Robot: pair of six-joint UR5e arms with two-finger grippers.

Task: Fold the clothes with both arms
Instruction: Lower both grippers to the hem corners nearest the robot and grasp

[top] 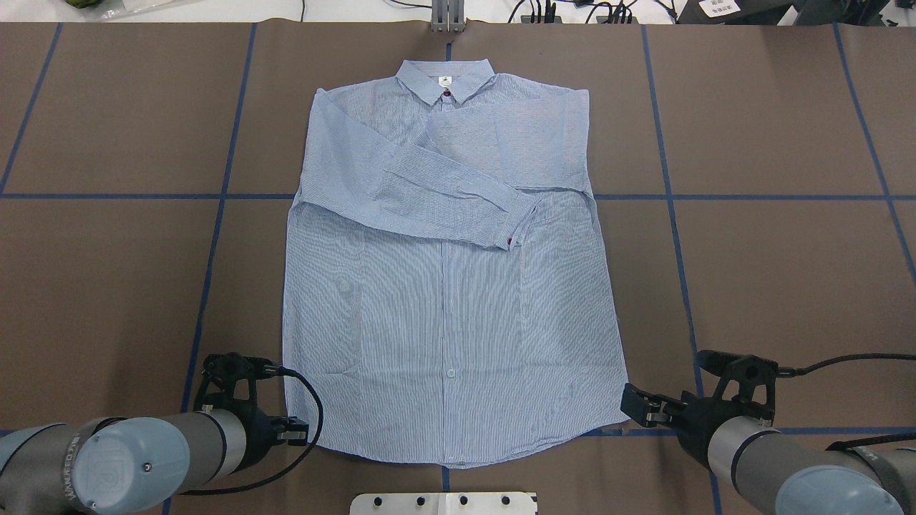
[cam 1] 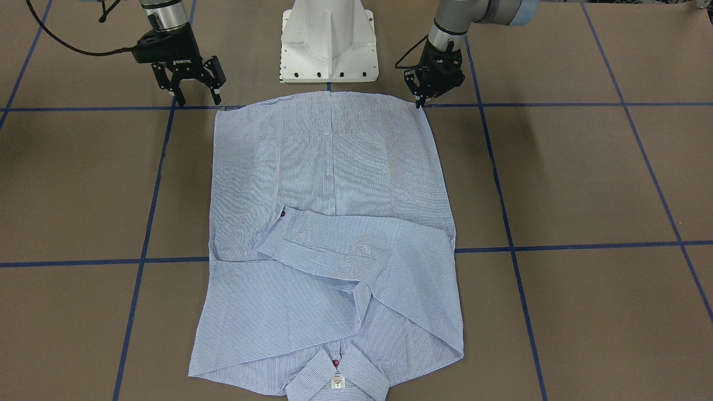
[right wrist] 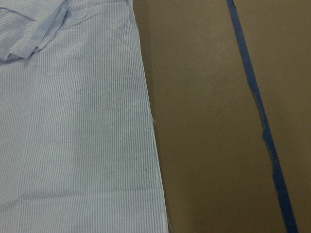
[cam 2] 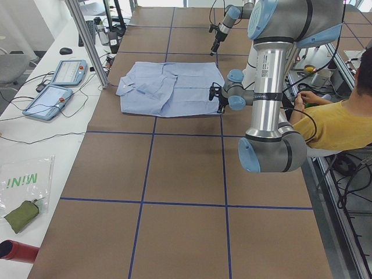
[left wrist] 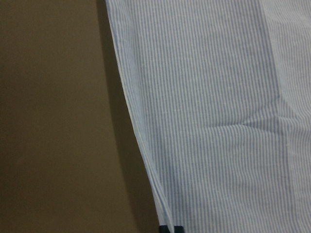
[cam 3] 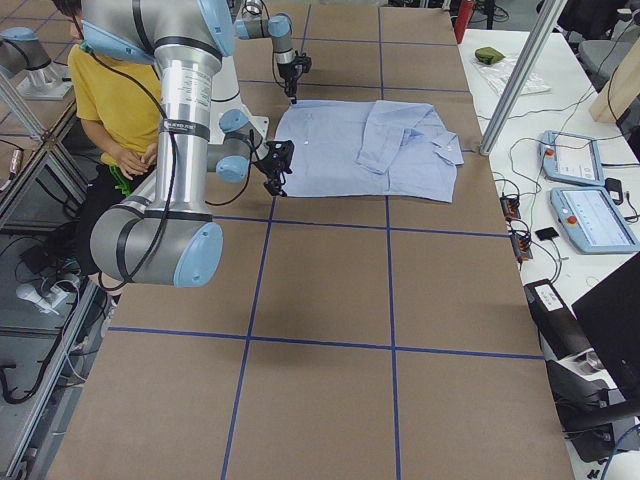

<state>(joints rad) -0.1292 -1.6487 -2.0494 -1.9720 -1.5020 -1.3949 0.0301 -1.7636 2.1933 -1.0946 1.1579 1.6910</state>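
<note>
- The shirt [cam 1: 334, 184] lies flat on the brown tabletop [cam 1: 585, 178], front side up and buttoned.
- The collar [cam 1: 334, 379] points away from the robot; the hem lies just in front of the white base [cam 1: 328, 44].
- Both sleeves are folded in across the chest. The upper sleeve [cam 1: 345, 245] runs at a slant, and its cuff shows a dark red button [cam 1: 282, 213].
- A small white label [cam 1: 337, 382] sits inside the collar.
- The left hand [cam 1: 419, 102] points down at the hem corner on the robot's left. Its fingers are clenched together, and the wrist view shows the fingertips [left wrist: 166, 228] pinching the shirt's edge.
- The right hand [cam 1: 199, 100] hangs beside the opposite hem corner. Its fingers are spread apart in the released state, with nothing between them and clear of the cloth.
- Blue tape lines [cam 1: 557, 104] divide the tabletop into a grid; the shirt covers two crossings.
- A person in a yellow top [cam 2: 343, 122] sits behind the robot.
</note>
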